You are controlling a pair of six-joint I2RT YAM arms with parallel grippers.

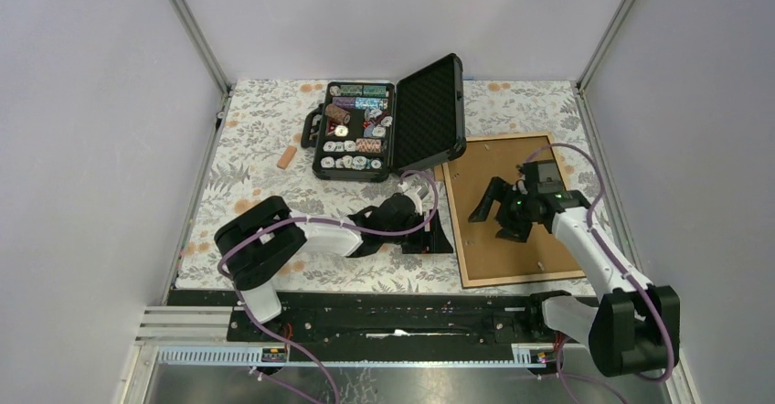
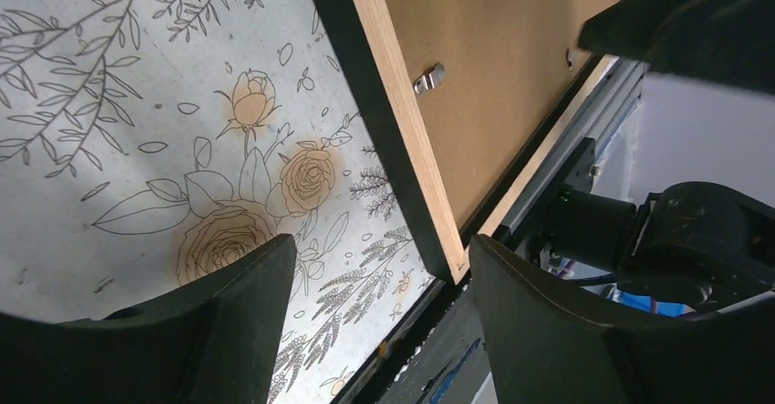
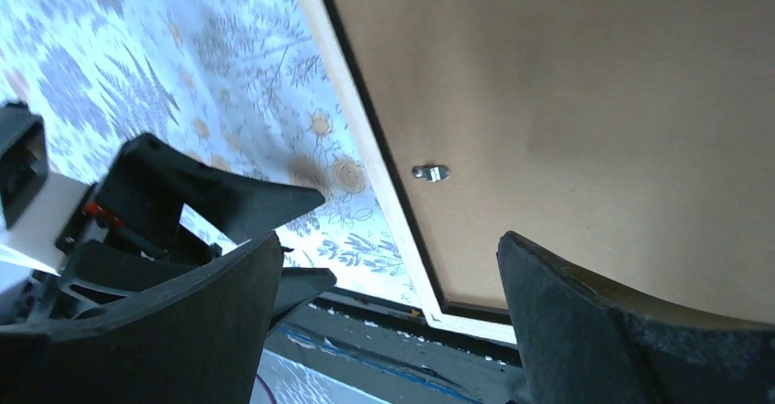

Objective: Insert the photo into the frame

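**A:** Frame: where does it lie, and on what?

**B:** On the counter [image 1: 238,175], a flat top under a pale cloth printed with grey leaves and tan roses. The frame [image 1: 516,258] lies back-up on its right half. It is a large thin rectangle, matte brown board inside a light wood strip, black down its outer side.

**A:** Its edges?

**B:** Right edge near the side rail, near edge close to the counter's front edge. The open lid of a black case [image 1: 429,116], lined with bumpy foam, reaches the far left corner; I cannot tell if they touch. The broadest open cloth is left of the case and the left arm.

**A:** The hands?

**B:** The right hand [image 1: 498,217] hangs over the middle of the board, curved black fingers apart, gripping nothing. The left hand [image 1: 437,238] sits low at the frame's left edge, fingers apart too. In its wrist view the near left corner of the frame shows between them, contact not clear.

**A:** Smaller things?

**B:** Round poker chips [image 1: 352,139] in the case tray, a small tan peg [image 1: 287,157] alone on the cloth left of it, and a little metal turn clip [image 2: 428,79] on the board by the wood strip.
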